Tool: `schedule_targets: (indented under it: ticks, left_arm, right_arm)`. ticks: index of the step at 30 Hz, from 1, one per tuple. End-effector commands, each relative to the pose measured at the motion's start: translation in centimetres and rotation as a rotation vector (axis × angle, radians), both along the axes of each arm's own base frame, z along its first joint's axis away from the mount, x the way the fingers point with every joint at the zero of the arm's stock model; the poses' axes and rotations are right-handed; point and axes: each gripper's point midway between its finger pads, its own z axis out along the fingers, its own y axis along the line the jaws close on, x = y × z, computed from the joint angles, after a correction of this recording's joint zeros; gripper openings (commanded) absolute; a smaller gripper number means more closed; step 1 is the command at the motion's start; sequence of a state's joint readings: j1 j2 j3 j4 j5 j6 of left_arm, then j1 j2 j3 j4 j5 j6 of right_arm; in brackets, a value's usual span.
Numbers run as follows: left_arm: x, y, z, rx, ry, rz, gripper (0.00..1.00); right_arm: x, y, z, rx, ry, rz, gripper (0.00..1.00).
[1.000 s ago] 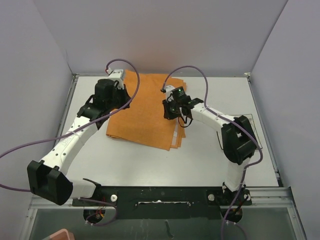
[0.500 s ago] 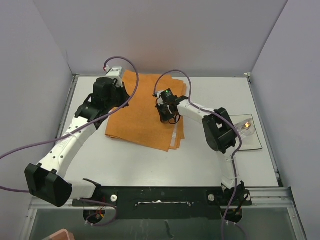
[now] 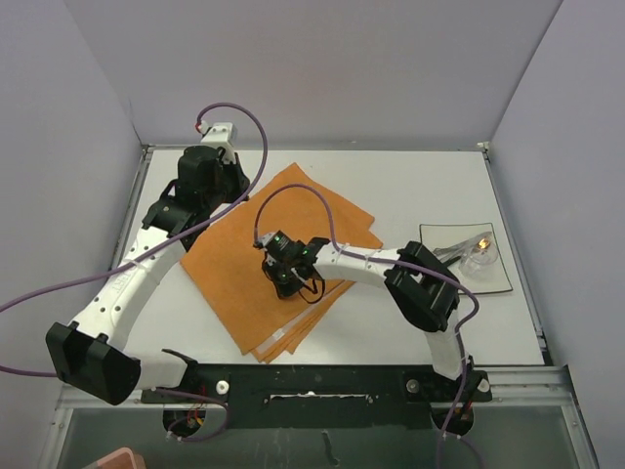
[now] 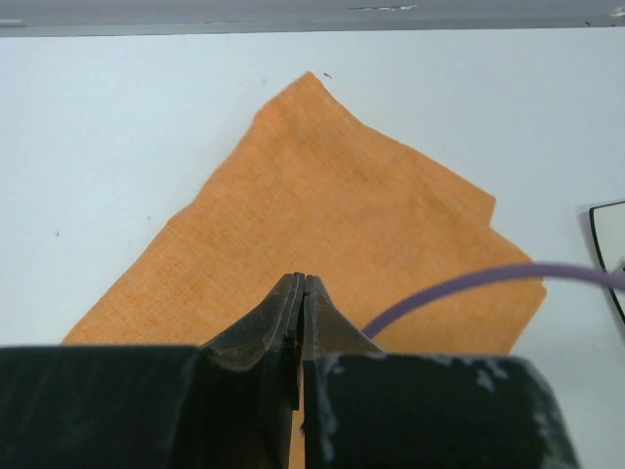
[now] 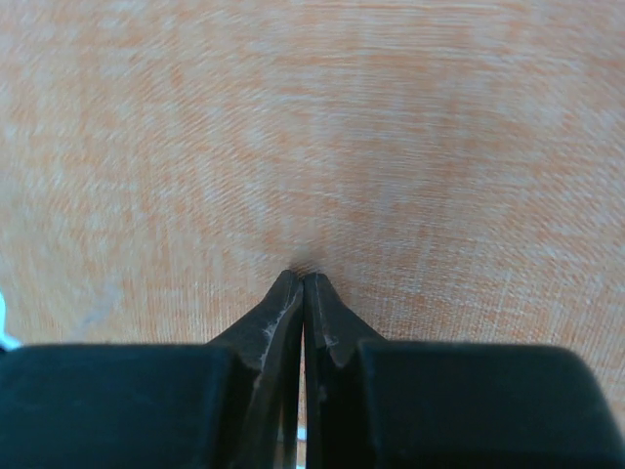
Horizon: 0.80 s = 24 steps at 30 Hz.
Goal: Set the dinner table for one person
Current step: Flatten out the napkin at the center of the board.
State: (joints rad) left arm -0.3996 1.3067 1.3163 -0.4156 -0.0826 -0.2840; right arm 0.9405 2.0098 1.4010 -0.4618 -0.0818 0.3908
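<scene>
The left arm (image 3: pixel 132 278) rises from the lower left of the overhead frame, its elbow low and its forearm stretched toward the upper left. The left fingers (image 4: pixel 281 311) are pressed together, tips meeting. The right arm (image 3: pixel 366 262) bends at its elbow in the lower right and extends across to the frame's centre, wrist tipped downward. The right fingers (image 5: pixel 280 305) are likewise closed tight.

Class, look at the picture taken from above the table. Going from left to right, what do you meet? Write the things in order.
left fingers → right fingers → plate. The orange cloth lies under both sets of fingers, so it has no clear place in the order.
</scene>
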Motion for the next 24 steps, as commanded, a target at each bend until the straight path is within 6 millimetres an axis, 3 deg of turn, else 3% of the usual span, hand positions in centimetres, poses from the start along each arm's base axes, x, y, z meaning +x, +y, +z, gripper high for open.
schedule_targets:
  ticks: [1,3,6,11,13,14,17,24]
  left_arm:
    - [-0.4,0.7,4.5,-0.044,-0.11,0.034,0.0]
    - [-0.7,1.0,4.3,-0.047,-0.104,0.047,0.0]
    - [-1.2,1.5,3.9,-0.049,-0.1,0.069,0.0]
    - [-1.4,2.0,1.4,-0.053,-0.053,0.11,0.0]
    - [-1.6,1.7,-0.1,-0.064,-0.015,0.108,0.0]
    - [-1.7,1.5,-0.6,-0.076,0.001,0.104,0.0]
    - [-1.9,1.1,-1.6,-0.097,0.025,0.093,0.0]
    - [-1.9,0.4,-1.7,-0.123,0.037,0.079,0.0]
  right_arm:
    - [-1.0,3.6,3.5,0.064,-0.028,0.017,0.0]
    - [1.3,3.4,5.7,0.067,-0.102,-0.003,0.0]
    - [5.7,1.6,10.3,0.122,-0.215,-0.067,0.0]
    - [11.7,-4.7,16.2,0.031,-0.493,-0.141,0.0]
    - [13.0,-7.5,16.4,-0.059,-0.561,-0.146,0.0]
    - [13.5,-8.8,16.0,-0.105,-0.566,-0.146,0.1]
    - [14.2,-12.8,14.8,-0.195,-0.547,-0.18,0.63]
    - [15.5,-19.4,12.6,-0.296,-0.519,-0.308,0.83]
